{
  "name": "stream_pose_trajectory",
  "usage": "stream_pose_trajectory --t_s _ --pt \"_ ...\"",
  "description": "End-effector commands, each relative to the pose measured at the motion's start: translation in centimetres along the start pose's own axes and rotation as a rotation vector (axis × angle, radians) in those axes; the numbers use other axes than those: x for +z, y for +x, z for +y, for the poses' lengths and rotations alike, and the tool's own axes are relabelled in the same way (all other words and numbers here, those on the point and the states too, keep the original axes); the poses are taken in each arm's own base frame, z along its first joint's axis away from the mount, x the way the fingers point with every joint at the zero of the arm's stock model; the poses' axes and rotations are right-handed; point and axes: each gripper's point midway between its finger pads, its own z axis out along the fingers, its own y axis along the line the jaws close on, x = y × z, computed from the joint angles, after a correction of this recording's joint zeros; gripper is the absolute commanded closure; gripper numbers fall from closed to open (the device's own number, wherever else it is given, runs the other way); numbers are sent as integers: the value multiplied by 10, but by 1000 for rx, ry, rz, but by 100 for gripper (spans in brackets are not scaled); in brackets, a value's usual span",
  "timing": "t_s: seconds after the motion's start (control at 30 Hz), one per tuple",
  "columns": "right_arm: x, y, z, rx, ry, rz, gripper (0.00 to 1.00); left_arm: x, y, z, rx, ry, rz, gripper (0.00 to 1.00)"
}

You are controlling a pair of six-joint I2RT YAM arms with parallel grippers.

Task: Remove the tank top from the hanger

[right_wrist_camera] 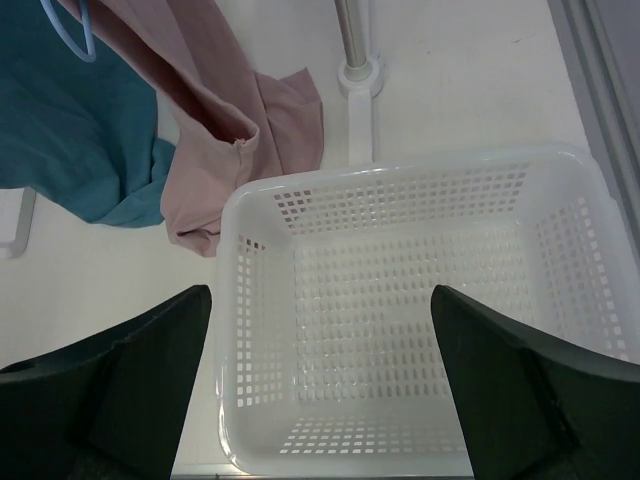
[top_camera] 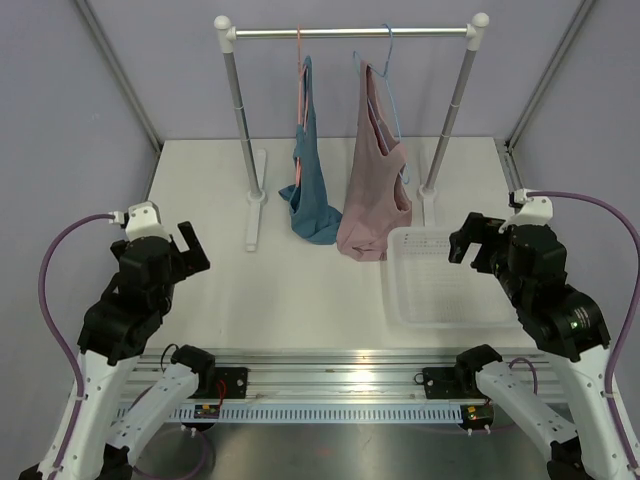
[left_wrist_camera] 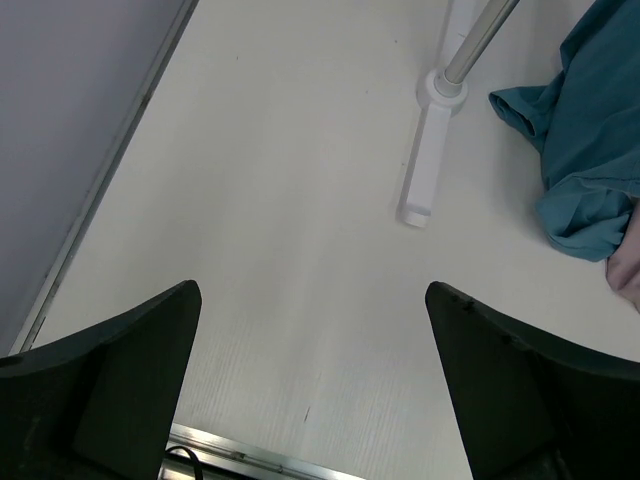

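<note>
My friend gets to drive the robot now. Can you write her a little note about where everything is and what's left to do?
Left gripper: jaws open, empty, over the bare table.
Right gripper: jaws open, empty, above the white basket.
The tank top hangs on the hanger from the rail, its hem bunched on the table, beside a pink top.
Done: nothing.
Left: slip the tank top off the hanger.

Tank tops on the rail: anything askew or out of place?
Yes. The teal tank top and the pink top both hang so low that their hems crumple on the table. Both also hang lopsided, each from one end of its hanger.
</note>
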Motion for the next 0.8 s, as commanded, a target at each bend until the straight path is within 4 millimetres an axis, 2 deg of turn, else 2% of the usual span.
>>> stream_pose_trajectory --t_s 0.0,0.07,0.17,0.2,0.3,0.4,0.5,0.53,0.57,0.63,0.67,0.7,0.73,0.77 --pt "5 -8 14 35 -51 -19 0 -5 -21 -11 -34 53 -52 1" --pt "4 -10 19 43 -82 -29 0 -6 -23 -17 -34 80 -52 1" --pt "0 -17 40 67 -198 -56 0 -6 -27 -30 -40 142 -47 1" --pt "-2 -22 55 85 -272 -70 1 -5 -27 -36 -40 166 -38 1" --pt "-1 -31 77 115 -368 -59 1 -4 -31 -44 -42 194 -34 1" --pt "1 -46 93 108 -423 -58 0 -8 -43 -57 -48 248 -40 1" --pt "6 -58 97 102 -414 -67 0 -14 -65 -76 -56 329 -67 1" --pt "8 -60 97 95 -408 -65 0 -21 -79 -84 -63 376 -89 1" --pt "11 -62 98 91 -404 -60 1 -13 -81 -96 -49 390 -60 1" --pt "15 -60 95 88 -378 -47 1 -10 -94 -114 -39 442 -49 1" --pt "17 -58 94 87 -369 -41 1 -16 -110 -125 -42 473 -71 1" --pt "18 -55 93 84 -365 -30 0 -3 -111 -140 -21 476 -36 1" --pt "20 -54 88 83 -334 -33 0 1 -116 -148 -18 475 -31 1" --pt "18 -54 86 83 -332 -39 1 -7 -135 -157 -30 500 -59 1"
